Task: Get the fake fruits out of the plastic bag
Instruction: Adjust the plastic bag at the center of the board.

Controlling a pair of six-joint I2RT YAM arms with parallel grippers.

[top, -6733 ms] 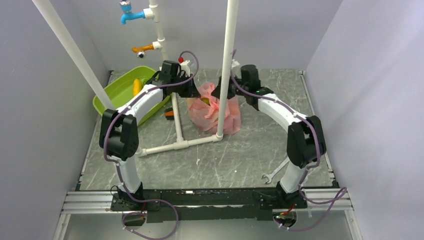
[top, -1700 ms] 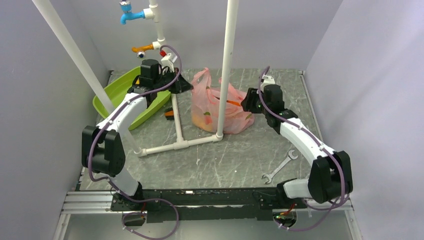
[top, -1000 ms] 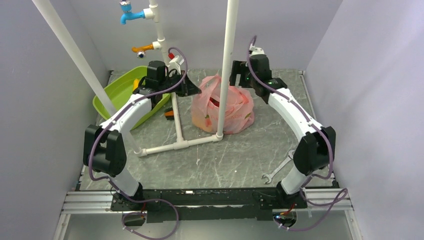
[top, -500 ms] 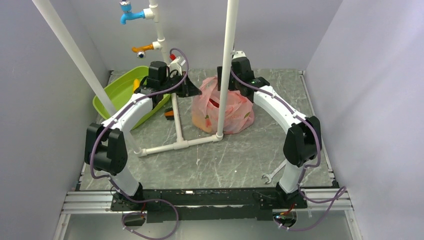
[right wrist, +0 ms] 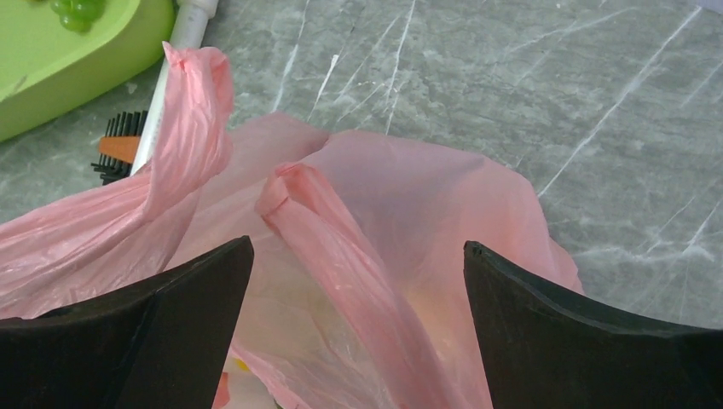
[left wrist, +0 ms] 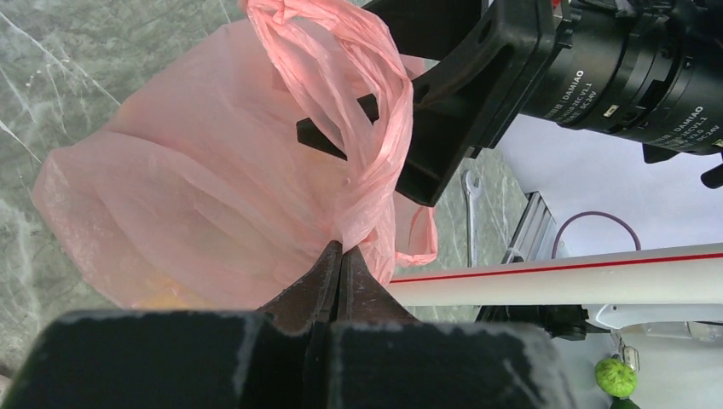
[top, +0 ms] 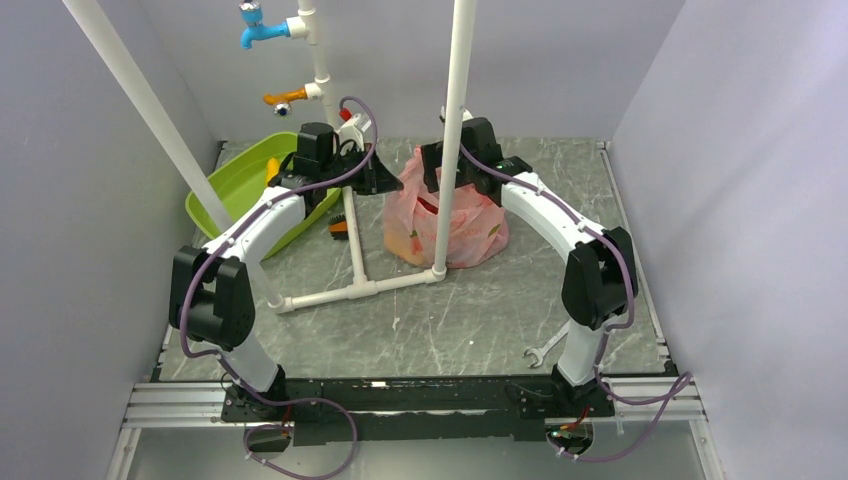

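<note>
At the far left a green tub (top: 232, 182) sits on the desk (top: 480, 310), a green grape bunch (right wrist: 75, 8) lying in it. The left arm (top: 262, 215) reaches past the tub's right end, and its jaws are closed, pinching a fold of the plastic bag (top: 470, 225) near its left rim; the left wrist view shows pink film squeezed between the tips. A small orange-and-black brush (top: 338, 227) lies on the desk just below that arm.

The bag slumps at the middle of the desk, behind a white upright pipe (top: 452, 120). The fake fruits (top: 413, 238) are inside it, seen only as dim yellow-orange and red patches through the film, low and toward the bag's left.

The right arm (top: 545, 210) comes in from the right, its jaws spread wide and holding nothing, poised over the bag's top. A twisted handle strip (right wrist: 341, 256) runs slantwise between them. The fruits therefore lie below and somewhat left of the right jaws, making that arm the nearer free one. I judge it must go down through the mouth, yet the opening itself is not clearly visible.
</note>
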